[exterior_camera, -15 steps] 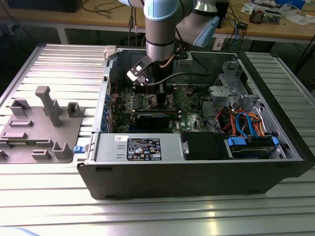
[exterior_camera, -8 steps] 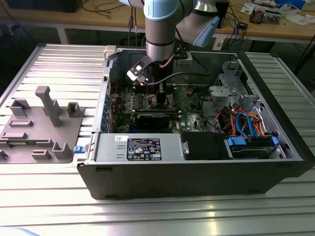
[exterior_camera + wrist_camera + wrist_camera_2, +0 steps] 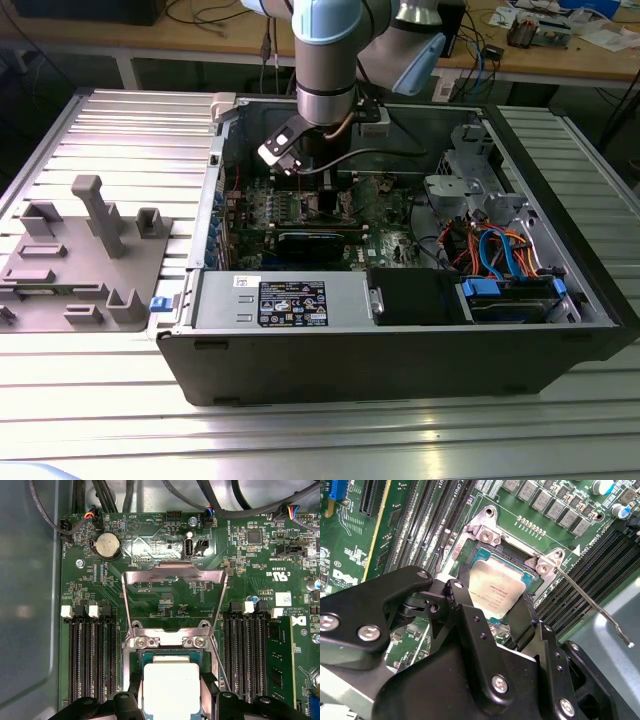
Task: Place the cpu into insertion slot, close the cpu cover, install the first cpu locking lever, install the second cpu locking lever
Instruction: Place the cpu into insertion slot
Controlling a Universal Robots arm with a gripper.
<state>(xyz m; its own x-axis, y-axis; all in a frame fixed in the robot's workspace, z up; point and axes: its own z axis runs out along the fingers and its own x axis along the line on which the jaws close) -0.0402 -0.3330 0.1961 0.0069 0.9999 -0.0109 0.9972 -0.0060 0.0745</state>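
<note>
Work looks to be at the first step; cpu (image 3: 171, 690) is at the slot (image 3: 165, 654), seated or just above it, I can't tell which; gripper (image 3: 490, 602) jaws are part open, at its two opposite edges; cover (image 3: 172, 571) lies flipped open on the board (image 3: 295, 560); one lever (image 3: 590, 605) sticks out loose; cover and both levers are yet to do.

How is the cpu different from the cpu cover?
The cpu is a solid square with a pale metal top. The cpu cover is a thin frame with a big window, and the green board shows through it. The cpu lies flat at the insertion slot, while the cpu cover is flipped open, off the slot. Both are silvery metal.
</note>
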